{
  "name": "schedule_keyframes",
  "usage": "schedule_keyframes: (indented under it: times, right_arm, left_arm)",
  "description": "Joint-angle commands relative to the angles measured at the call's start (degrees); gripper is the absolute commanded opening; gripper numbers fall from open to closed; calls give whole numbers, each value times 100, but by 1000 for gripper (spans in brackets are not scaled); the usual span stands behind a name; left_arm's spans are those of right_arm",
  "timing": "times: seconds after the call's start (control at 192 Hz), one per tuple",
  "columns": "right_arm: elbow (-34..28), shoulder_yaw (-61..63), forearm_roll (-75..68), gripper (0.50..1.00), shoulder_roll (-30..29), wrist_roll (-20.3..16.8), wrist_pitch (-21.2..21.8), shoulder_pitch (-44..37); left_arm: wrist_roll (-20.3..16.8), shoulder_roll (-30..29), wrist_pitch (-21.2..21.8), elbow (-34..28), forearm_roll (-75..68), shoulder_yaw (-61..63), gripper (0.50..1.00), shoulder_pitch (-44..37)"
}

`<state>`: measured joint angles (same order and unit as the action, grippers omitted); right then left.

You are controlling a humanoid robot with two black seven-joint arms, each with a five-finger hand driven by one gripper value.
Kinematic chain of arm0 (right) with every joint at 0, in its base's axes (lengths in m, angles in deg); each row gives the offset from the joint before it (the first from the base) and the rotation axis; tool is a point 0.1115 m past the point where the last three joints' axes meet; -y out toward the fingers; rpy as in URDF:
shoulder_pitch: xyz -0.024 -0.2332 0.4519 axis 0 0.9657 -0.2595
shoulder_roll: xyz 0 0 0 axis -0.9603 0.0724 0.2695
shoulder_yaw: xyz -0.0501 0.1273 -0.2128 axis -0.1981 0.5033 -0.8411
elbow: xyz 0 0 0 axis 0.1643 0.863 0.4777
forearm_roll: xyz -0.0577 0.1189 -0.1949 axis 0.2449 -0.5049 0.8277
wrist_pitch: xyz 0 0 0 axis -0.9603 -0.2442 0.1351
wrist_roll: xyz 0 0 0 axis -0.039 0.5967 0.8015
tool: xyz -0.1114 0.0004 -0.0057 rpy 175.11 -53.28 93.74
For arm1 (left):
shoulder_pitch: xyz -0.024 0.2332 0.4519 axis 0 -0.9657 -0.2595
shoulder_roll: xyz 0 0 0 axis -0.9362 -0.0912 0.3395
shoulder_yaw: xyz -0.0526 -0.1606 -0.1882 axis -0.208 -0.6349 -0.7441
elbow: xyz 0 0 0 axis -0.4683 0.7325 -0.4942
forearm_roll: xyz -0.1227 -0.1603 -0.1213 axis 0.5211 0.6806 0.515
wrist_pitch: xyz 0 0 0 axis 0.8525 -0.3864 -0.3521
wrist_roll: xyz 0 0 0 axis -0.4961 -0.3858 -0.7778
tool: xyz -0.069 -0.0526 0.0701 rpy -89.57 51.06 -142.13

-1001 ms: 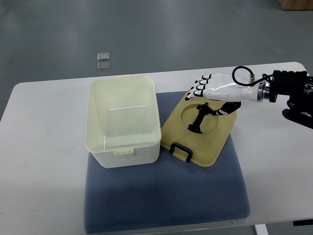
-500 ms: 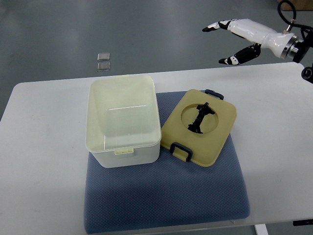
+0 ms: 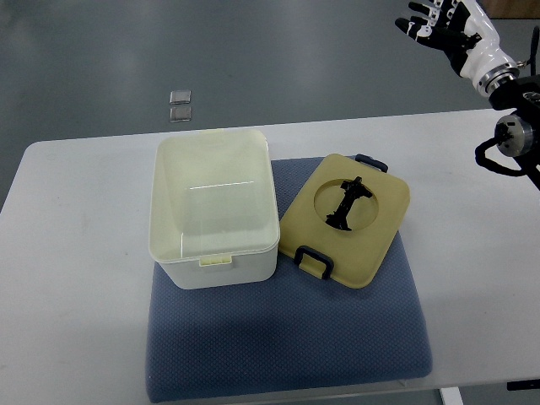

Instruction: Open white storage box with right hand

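Box: white storage box [image 3: 213, 207] stands open on blue mat [image 3: 287, 337], on table [image 3: 76, 278] | lid [image 3: 346, 221] lies just beside it, to the right | right hand [image 3: 445, 25] is high at top right, well apart, fingers spread, empty

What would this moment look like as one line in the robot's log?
right hand: open, raised off table | white storage box: open | lid: on mat beside box | left: unseen
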<state>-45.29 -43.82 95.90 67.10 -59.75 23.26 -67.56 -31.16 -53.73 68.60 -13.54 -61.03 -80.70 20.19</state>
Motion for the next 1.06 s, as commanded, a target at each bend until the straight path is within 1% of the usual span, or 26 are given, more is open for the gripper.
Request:
schedule_keyframes:
  times: [0.0, 0.031, 0.042, 0.063, 0.073, 0.094, 0.162, 0.203, 0.24, 0.302, 0.433, 0.578, 0.657, 0.709, 0.745, 0.756, 0.792, 0.855, 0.933, 1.058]
  right_arm:
    - [84, 425, 153, 893, -132, -702, 450, 205]
    - [84, 574, 232, 895, -132, -799, 670, 267]
    - [84, 574, 233, 895, -132, -799, 670, 267]
    - [92, 741, 329, 897, -132, -869, 898, 328]
    - [93, 741, 329, 897, -132, -869, 899, 328]
    - [110, 864, 417, 897, -132, -931, 1031, 363]
    - [136, 1391, 768, 899, -167, -1220, 1452, 495]
    - [145, 1690, 1023, 899, -202, -1414, 1602, 565]
    - [145, 1910, 1199, 901, -237, -1502, 1698, 636]
    - [145, 2297, 1507, 915, -343, -1546, 1804, 776]
    - [145, 2710, 1718, 928, -536, -1528, 1795, 987]
    - [154, 2719, 1621, 928, -598, -1467, 1708, 1154]
    - [145, 2701, 1604, 928, -598, -1441, 1497, 1190]
    - [145, 2701, 1604, 928, -598, -1291, 1303, 1216]
    - [145, 2666, 1604, 928, -598, -1098, 1154, 1242]
    - [145, 2666, 1604, 928, -598, -1098, 1154, 1242]
    - [136, 2657, 1604, 928, -607, -887, 1057, 1251]
    - [136, 2622, 1604, 930, -642, -650, 996, 1321]
    - [136, 2526, 1604, 930, -730, -483, 996, 1383]
    - [128, 2403, 1604, 930, -738, -456, 1004, 1427]
  left_arm:
    - [0, 0, -1, 6, 0, 0, 1000, 4]
    - [0, 0, -1, -3, 0, 0, 1000, -4]
    - [0, 0, -1, -3, 0, 0, 1000, -4]
    - [0, 0, -1, -3, 0, 0, 1000, 4]
    - [0, 0, -1, -3, 0, 0, 1000, 4]
    - [0, 0, -1, -3, 0, 0, 1000, 4]
    - [0, 0, -1, -2, 0, 0, 1000, 4]
    - [0, 0, -1, -2, 0, 0, 1000, -4]
    - [0, 0, -1, 6, 0, 0, 1000, 4]
    - [0, 0, -1, 6, 0, 0, 1000, 4]
    - [0, 0, -1, -3, 0, 0, 1000, -4]
    - [0, 0, -1, 6, 0, 0, 1000, -4]
    - [0, 0, -1, -3, 0, 0, 1000, 4]
    - [0, 0, -1, 6, 0, 0, 1000, -4]
    - [0, 0, -1, -2, 0, 0, 1000, 4]
    - [0, 0, -1, -3, 0, 0, 1000, 4]
    - [0, 0, -1, 6, 0, 0, 1000, -4]
    - [0, 0, -1, -3, 0, 0, 1000, 4]
    - [0, 0, -1, -2, 0, 0, 1000, 4]
    - [0, 0, -1, -3, 0, 0, 1000, 4]
